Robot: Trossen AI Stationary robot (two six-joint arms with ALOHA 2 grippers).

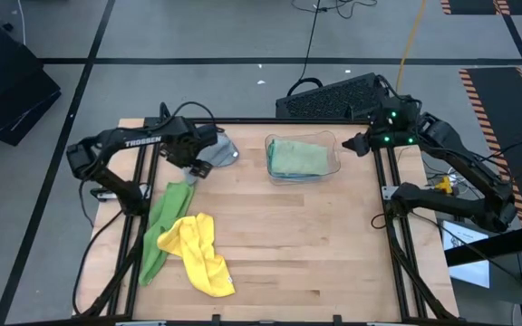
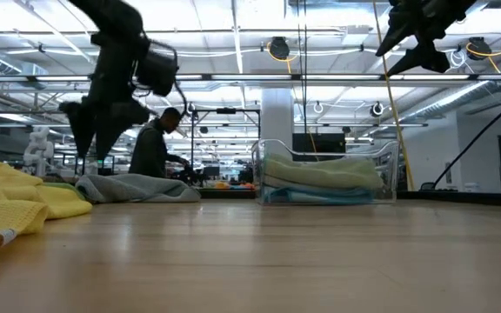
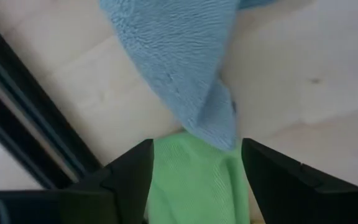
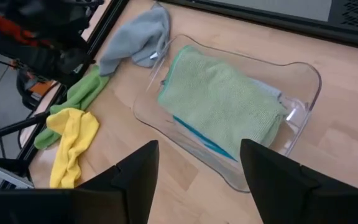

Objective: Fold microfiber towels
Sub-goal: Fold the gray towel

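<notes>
Left gripper (image 1: 191, 172): poised over the crumpled grey microfiber towel (image 1: 217, 151) and bright green microfiber towel (image 1: 163, 225); fingers spread wide, nothing held
Right gripper (image 1: 359, 143): raised beside the clear plastic bin (image 1: 334, 159); fingers parted, empty
Bin: folded sage green towel (image 1: 297, 157) stacked inside, judged finished
Yellow towel (image 1: 202, 254): crumpled, apparently awaiting folding

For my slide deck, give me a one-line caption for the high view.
Left gripper open over grey towel; green and yellow towels unfolded; sage towel in bin.
</notes>
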